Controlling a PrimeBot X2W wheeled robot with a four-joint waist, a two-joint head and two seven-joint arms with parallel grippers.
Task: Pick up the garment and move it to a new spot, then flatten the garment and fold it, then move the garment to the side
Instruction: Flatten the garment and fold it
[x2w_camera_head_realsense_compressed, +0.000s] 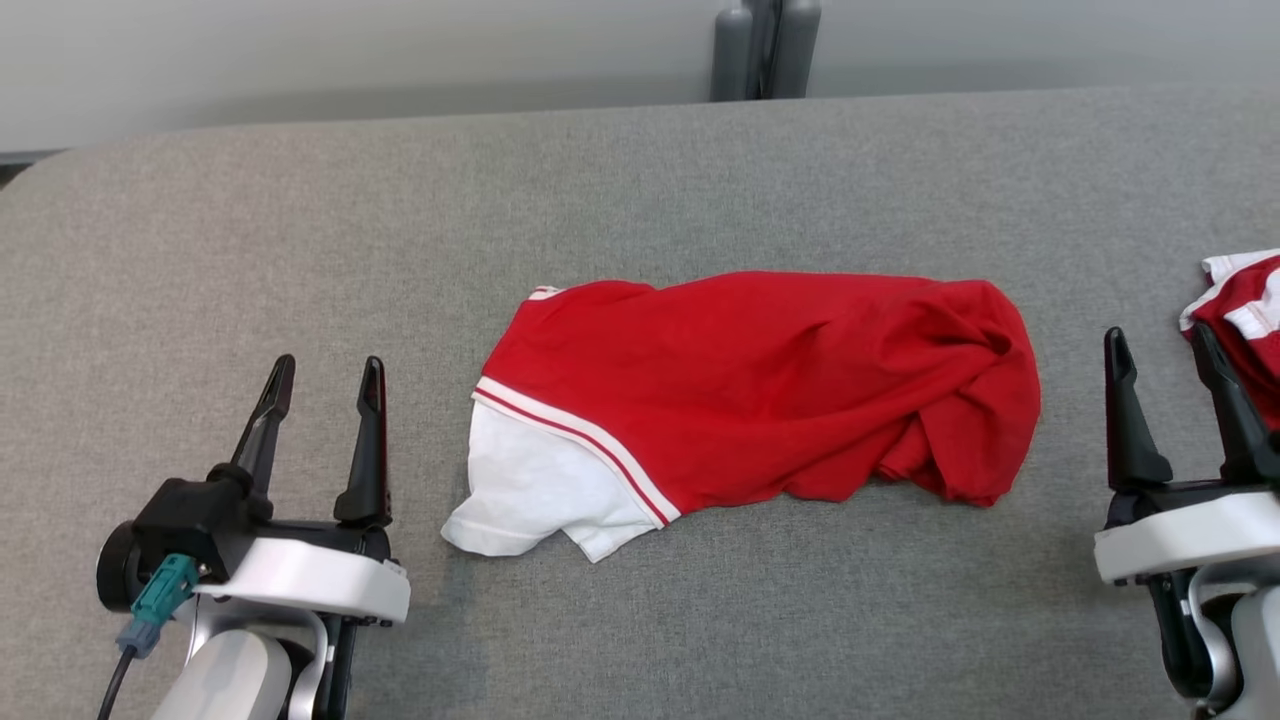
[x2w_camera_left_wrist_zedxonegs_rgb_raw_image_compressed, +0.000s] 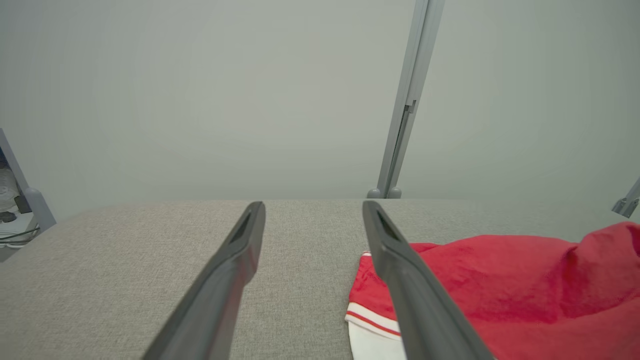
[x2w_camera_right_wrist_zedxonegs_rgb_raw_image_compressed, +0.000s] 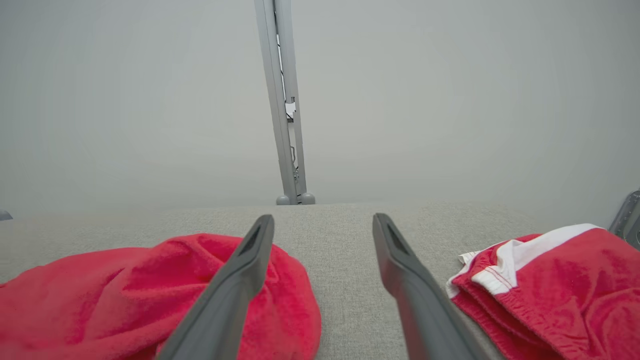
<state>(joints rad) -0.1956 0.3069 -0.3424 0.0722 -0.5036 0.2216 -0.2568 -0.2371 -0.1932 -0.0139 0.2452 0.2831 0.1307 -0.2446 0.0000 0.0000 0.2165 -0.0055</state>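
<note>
A red garment (x2w_camera_head_realsense_compressed: 760, 385) with a white sleeve and white-striped trim lies crumpled in the middle of the grey padded table (x2w_camera_head_realsense_compressed: 640, 200). It also appears low right in the left wrist view, garment (x2w_camera_left_wrist_zedxonegs_rgb_raw_image_compressed: 500, 290), and low left in the right wrist view, garment (x2w_camera_right_wrist_zedxonegs_rgb_raw_image_compressed: 125, 295). My left gripper (x2w_camera_head_realsense_compressed: 325, 372) stands open to the left of the garment, a short gap from the white sleeve, with nothing between its fingers. My right gripper (x2w_camera_head_realsense_compressed: 1160, 345) stands open just right of the garment's bunched end, also holding nothing. Both are moving above the table, pointing forward.
A second red and white garment (x2w_camera_head_realsense_compressed: 1240, 310) lies at the table's right edge, close to my right gripper's outer finger; it shows as a folded pile (x2w_camera_right_wrist_zedxonegs_rgb_raw_image_compressed: 550, 285) in the right wrist view. A grey post (x2w_camera_head_realsense_compressed: 765, 50) stands behind the table's far edge.
</note>
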